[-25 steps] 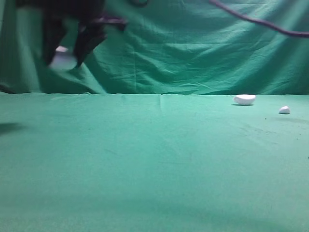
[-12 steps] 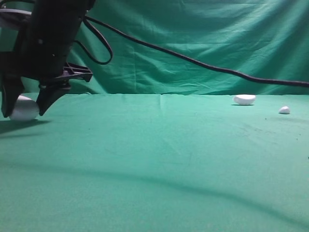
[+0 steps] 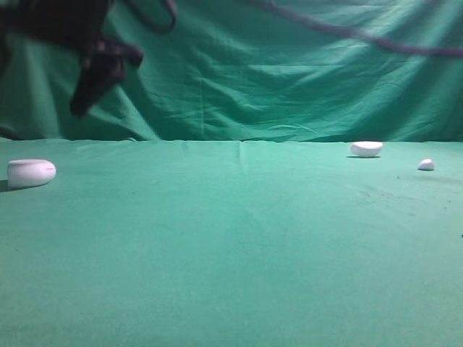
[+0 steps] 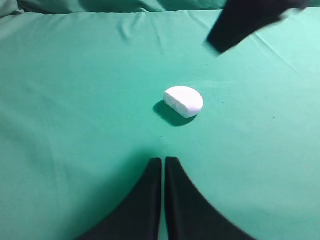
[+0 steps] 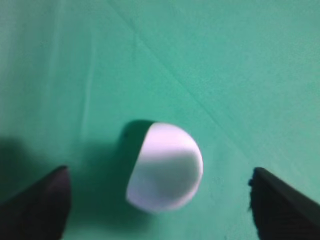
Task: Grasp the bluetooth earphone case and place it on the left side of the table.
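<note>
The bluetooth earphone case (image 3: 31, 173) lies free at the far left of the bench (image 3: 231, 246), below the wide-open right end effector (image 5: 159, 200); smooth, light, probably slippery, best gripped across its long sides.

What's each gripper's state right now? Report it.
Left gripper: closed, holding nothing.
Right gripper: open, above the bluetooth earphone case, not gripping it.
</note>
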Controlling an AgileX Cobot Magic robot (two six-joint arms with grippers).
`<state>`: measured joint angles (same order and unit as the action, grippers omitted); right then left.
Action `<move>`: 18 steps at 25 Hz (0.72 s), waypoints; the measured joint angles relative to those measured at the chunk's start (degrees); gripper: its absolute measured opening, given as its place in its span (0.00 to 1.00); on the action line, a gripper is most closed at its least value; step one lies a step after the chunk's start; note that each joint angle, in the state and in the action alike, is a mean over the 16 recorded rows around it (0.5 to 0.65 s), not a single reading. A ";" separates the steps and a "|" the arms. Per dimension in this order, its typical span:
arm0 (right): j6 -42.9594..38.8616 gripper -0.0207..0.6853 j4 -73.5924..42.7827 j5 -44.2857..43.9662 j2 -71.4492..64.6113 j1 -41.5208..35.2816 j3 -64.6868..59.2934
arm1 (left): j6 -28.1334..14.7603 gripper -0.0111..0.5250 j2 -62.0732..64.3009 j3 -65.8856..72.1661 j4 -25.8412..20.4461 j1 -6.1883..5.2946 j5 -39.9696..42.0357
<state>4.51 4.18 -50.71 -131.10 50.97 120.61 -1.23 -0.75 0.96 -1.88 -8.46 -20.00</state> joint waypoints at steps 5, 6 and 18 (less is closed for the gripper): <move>-1.55 0.34 -0.06 -9.81 8.22 -1.00 -0.02 | 0.00 0.02 0.00 0.00 0.00 0.00 0.00; -1.86 0.29 -0.08 -11.61 10.00 -1.29 -0.09 | 0.00 0.02 0.00 0.00 0.00 0.00 0.00; -4.43 0.03 -1.47 -20.88 33.87 -7.05 -13.81 | 0.00 0.02 0.00 0.00 0.00 0.00 0.00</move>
<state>0.08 2.71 -71.59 -97.22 43.92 106.81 -1.23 -0.75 0.96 -1.88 -8.46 -20.00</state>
